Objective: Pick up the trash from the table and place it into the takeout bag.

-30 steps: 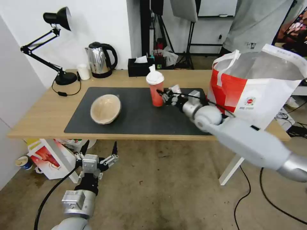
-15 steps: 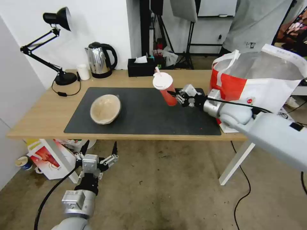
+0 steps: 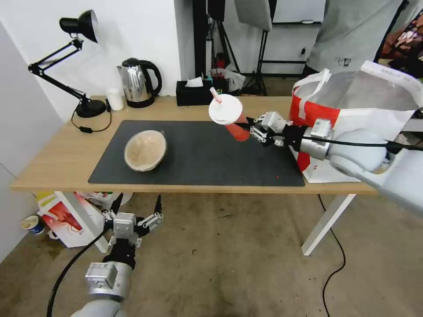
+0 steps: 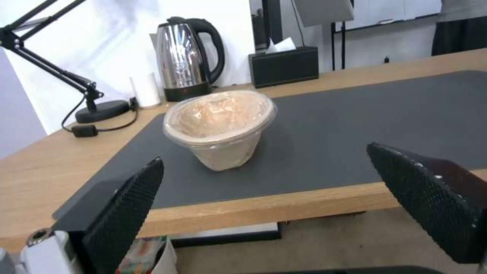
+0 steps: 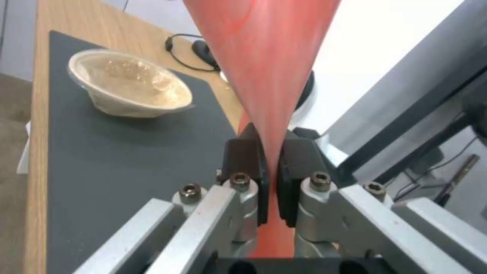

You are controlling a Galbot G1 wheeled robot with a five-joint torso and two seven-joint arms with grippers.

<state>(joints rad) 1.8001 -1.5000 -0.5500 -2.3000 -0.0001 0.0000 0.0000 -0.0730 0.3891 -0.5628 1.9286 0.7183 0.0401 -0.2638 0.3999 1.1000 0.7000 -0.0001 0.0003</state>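
Right gripper [image 3: 254, 127] is clamped on the lower body of the red cup [image 3: 235, 127], holding it in the air over the dark mat [image 3: 194, 163], just beside the takeout bag [image 3: 352, 114]. In the right wrist view the pads [image 5: 247, 160] squeeze the cup wall [image 5: 266, 57] nearly flat between them. Vs 1 s ago: cup was upright on the mat, now lifted, tilted with its white lid [image 3: 225, 108] toward the head camera, and shifted toward the bag; the arm has pulled back to the right. Cup is red translucent plastic with a pink-striped straw [image 3: 214, 93] sticking out of the lid. Beige pulp bowl [image 3: 145, 149] sits on the left part of the mat on the counter [image 3: 57, 163], well apart from the cup, same spot as before; it has a clear film lining [image 4: 220, 110]. Bag stands open at the counter's right end, foil lining showing. Left gripper [image 3: 134, 210] is parked low in front of the counter, fingers spread open, unchanged.
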